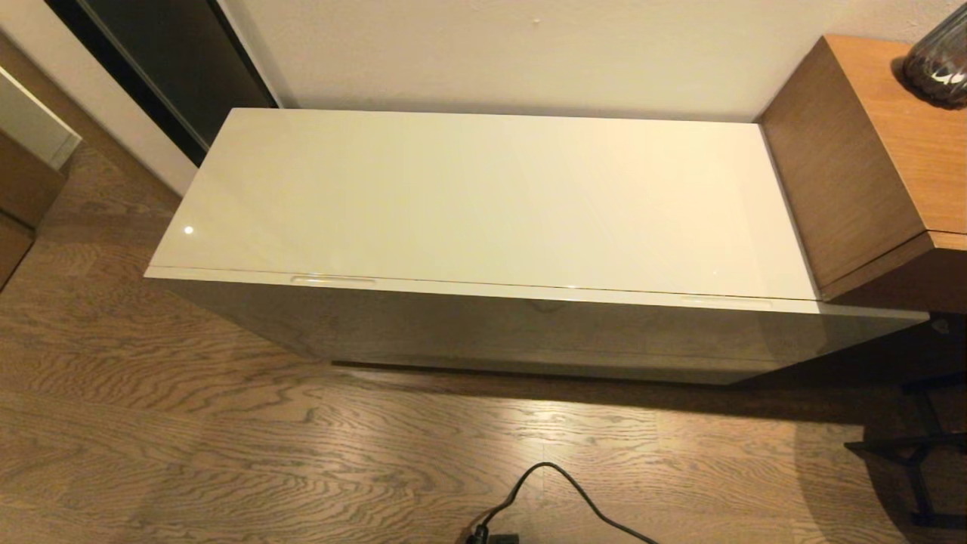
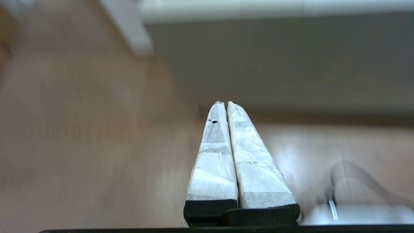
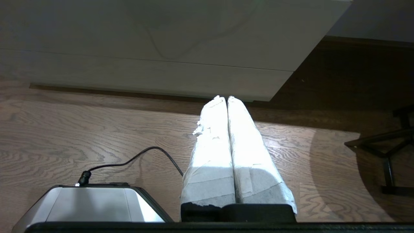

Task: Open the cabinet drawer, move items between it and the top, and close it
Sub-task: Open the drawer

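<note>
The low cabinet's glossy cream top (image 1: 483,196) lies bare in the head view. Under it the wide cabinet drawer (image 1: 529,332) is closed, with two slim recesses (image 1: 332,279) (image 1: 727,301) along its front edge. The items are out of view. Neither arm shows in the head view. My left gripper (image 2: 223,103) is shut with nothing between its white-taped fingers, well above the floor in front of the cabinet front (image 2: 278,61). My right gripper (image 3: 223,97) is also shut and empty, pointing at the cabinet's lower front (image 3: 155,74).
A taller brown wooden unit (image 1: 869,151) with a dark vase (image 1: 937,60) stands to the right of the cabinet. A black cable (image 1: 559,491) runs over the wooden floor in front. A dark metal stand (image 1: 918,446) is at the right edge.
</note>
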Robot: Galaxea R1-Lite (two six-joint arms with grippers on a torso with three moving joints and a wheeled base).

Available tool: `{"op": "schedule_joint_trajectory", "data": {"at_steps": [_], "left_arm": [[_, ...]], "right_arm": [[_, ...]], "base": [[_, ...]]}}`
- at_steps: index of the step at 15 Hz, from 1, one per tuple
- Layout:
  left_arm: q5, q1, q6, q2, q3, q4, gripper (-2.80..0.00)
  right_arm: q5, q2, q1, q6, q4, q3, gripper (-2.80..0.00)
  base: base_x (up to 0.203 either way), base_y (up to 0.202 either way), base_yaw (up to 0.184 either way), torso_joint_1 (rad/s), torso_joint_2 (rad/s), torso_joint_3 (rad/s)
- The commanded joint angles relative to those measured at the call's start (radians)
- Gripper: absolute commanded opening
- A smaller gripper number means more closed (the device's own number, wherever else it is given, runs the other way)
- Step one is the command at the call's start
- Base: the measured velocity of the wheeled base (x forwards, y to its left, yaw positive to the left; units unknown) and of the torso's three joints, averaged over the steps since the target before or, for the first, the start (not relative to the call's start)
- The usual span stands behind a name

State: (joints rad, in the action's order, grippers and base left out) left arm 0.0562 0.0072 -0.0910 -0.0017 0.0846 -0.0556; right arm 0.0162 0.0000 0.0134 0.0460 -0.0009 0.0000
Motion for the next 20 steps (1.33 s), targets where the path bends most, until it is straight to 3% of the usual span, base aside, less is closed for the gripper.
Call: {"op": "schedule_joint_trajectory", "data": {"at_steps": [1,3,5,6,7,9,11,12,16,19,20], "left_arm": [[0.004,0.001,-0.006,0.003,-0.088,-0.259,-2.8],[0.002,0.001,0.023,0.003,-0.084,-0.088,-2.8],[-0.039,0.001,0.167,0.003,-0.083,-0.055,-2.8],[-0.043,0.001,0.21,0.003,-0.083,-0.052,-2.8],[-0.043,0.0,0.213,0.003,-0.082,-0.05,-2.8],[-0.042,0.0,0.105,0.003,-0.082,-0.038,-2.8],[-0.074,0.0,-0.119,0.003,-0.082,-0.013,-2.8],[-0.106,0.0,-0.174,0.002,-0.08,0.005,-2.8],[-0.076,0.0,-0.096,0.002,-0.083,-0.006,-2.8],[-0.057,0.002,-0.083,0.002,-0.083,-0.015,-2.8],[-0.058,0.001,-0.042,0.002,-0.083,-0.016,-2.8]], "right_arm": [[0.001,-0.001,0.0,0.0,-0.001,0.0,-2.8],[0.001,0.0,-0.001,0.0,-0.001,0.0,-2.8],[0.001,-0.002,-0.001,0.0,-0.001,0.0,-2.8],[0.001,0.0,-0.001,0.0,-0.001,0.0,-2.8],[0.001,-0.001,-0.001,0.0,-0.001,0.0,-2.8],[0.001,-0.001,0.0,0.0,-0.001,0.0,-2.8],[0.001,0.0,-0.001,0.0,-0.001,0.0,-2.8],[0.001,-0.001,-0.001,0.0,-0.001,0.0,-2.8],[0.001,-0.002,-0.001,0.0,-0.001,0.0,-2.8],[0.001,0.0,0.0,0.0,-0.001,0.0,-2.8],[0.001,-0.002,0.0,0.0,-0.001,0.0,-2.8]], "base": [[0.0,0.0,0.0,0.0,0.0,0.0],[0.0,0.0,0.0,0.0,0.0,0.0],[0.0,0.0,0.0,0.0,0.0,0.0],[0.0,0.0,0.0,0.0,0.0,0.0],[0.0,0.0,0.0,0.0,0.0,0.0],[0.0,0.0,0.0,0.0,0.0,0.0],[0.0,0.0,0.0,0.0,0.0,0.0],[0.0,0.0,0.0,0.0,0.0,0.0],[0.0,0.0,0.0,0.0,0.0,0.0],[0.0,0.0,0.0,0.0,0.0,0.0],[0.0,0.0,0.0,0.0,0.0,0.0]]}}
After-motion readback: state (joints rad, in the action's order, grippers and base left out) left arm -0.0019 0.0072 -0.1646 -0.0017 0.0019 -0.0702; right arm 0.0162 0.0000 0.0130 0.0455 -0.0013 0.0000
